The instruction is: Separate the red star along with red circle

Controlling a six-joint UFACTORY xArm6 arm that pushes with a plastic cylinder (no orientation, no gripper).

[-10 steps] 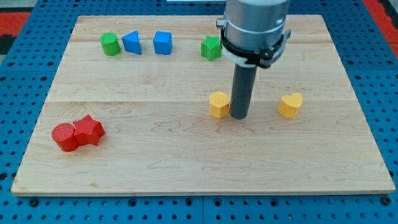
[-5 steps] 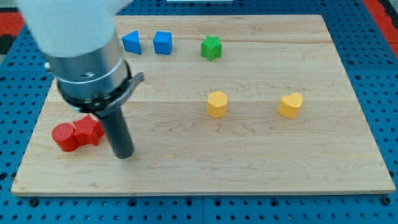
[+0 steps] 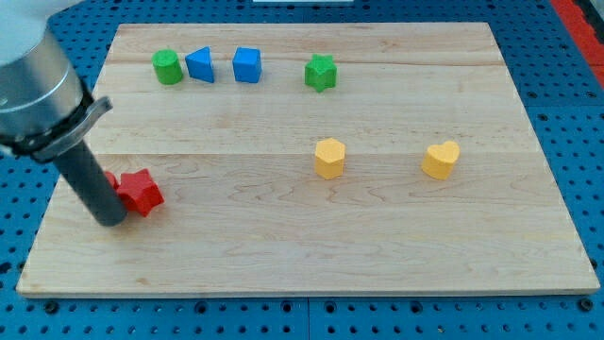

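Note:
The red star (image 3: 142, 191) lies on the wooden board (image 3: 302, 246) at the view's lower left. My tip (image 3: 110, 220) stands at the star's left side, touching or almost touching it. The rod covers nearly all of the red circle; only a thin red sliver (image 3: 111, 179) shows beside the rod, just left of the star. I cannot tell whether star and circle touch.
Along the view's top stand a green cylinder (image 3: 167, 67), a blue triangle (image 3: 200, 64), a blue cube (image 3: 247, 64) and a green star (image 3: 321, 72). A yellow hexagon (image 3: 329, 158) and a yellow heart (image 3: 440, 160) lie at mid-right.
My tip swept from beside the yellow hexagon to the board's lower left and now stands where the red circle was. The red star has shifted slightly right and up.

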